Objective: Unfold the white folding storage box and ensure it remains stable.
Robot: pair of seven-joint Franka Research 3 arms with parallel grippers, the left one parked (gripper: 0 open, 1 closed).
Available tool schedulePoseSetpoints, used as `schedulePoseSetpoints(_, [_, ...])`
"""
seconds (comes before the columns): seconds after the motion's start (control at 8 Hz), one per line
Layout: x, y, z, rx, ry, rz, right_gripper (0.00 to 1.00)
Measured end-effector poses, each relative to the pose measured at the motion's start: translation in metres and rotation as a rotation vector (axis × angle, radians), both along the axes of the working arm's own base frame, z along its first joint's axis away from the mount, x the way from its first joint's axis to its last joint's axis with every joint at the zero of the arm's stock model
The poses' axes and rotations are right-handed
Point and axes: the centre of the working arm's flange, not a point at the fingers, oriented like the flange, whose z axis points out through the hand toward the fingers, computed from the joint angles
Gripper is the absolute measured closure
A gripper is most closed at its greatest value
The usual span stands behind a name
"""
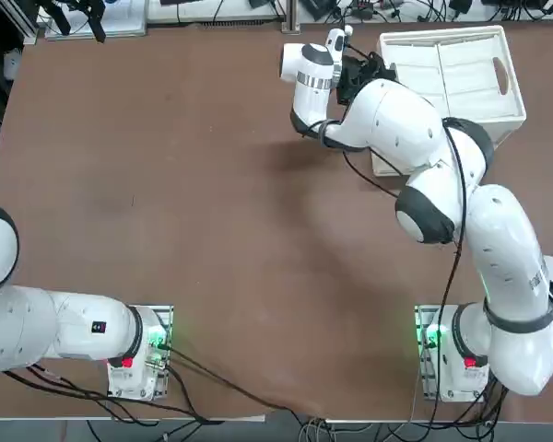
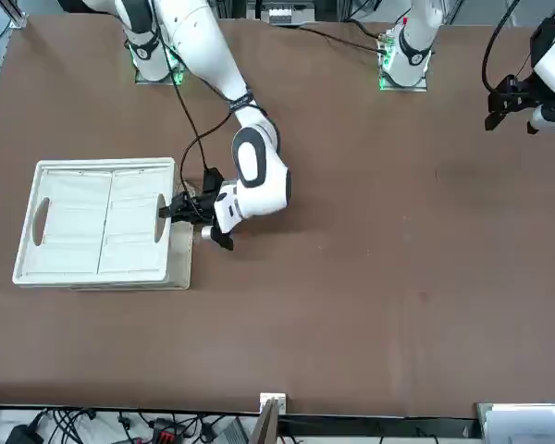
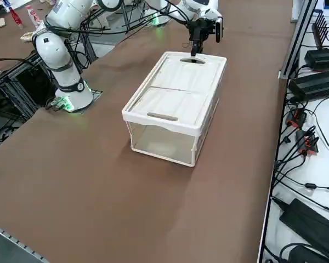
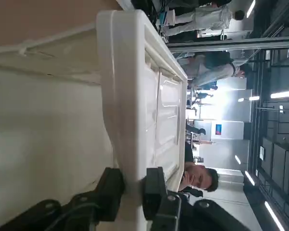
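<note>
The white folding storage box (image 1: 452, 74) stands at the far right of the table, its ribbed rim raised above see-through side walls (image 3: 164, 143). Flat white panels with oval handle cutouts lie level with the rim (image 3: 178, 90). My right gripper (image 1: 373, 69) reaches the box's short side nearest the table's middle. In the wrist view its two black fingers (image 4: 111, 185) sit on either side of the rim (image 4: 125, 96), shut on it. The front view shows the same grip, with the gripper (image 2: 166, 209) at the box (image 2: 102, 222) edge. From the right side, the gripper (image 3: 194, 53) comes down onto the far short rim.
The brown table (image 1: 166, 184) stretches wide to the left of the box. Cables and black power bricks (image 3: 318, 82) lie beyond the table edge close to the box. The right arm's base (image 1: 442, 359) is at the near edge. People stand in the room behind.
</note>
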Motion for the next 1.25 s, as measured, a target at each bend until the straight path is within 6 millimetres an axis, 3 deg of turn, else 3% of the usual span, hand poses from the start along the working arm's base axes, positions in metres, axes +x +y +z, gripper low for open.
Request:
schedulePoseSetpoints(0.25, [-0.002,0.000,0.000,-0.007,0.016,-0.002,0.73])
schedulePoseSetpoints(0.5, [-0.007,0.005,0.001,-0.032,0.050,0.016,0.48])
schedulePoseSetpoints(0.62, [-0.008,0.007,0.003,-0.045,0.053,0.023,0.42])
schedulePoseSetpoints(0.88, [-0.008,0.009,0.028,-0.072,0.092,0.035,0.33])
schedulePoseSetpoints(1.25, [0.001,-0.008,0.093,0.083,0.174,0.016,0.38])
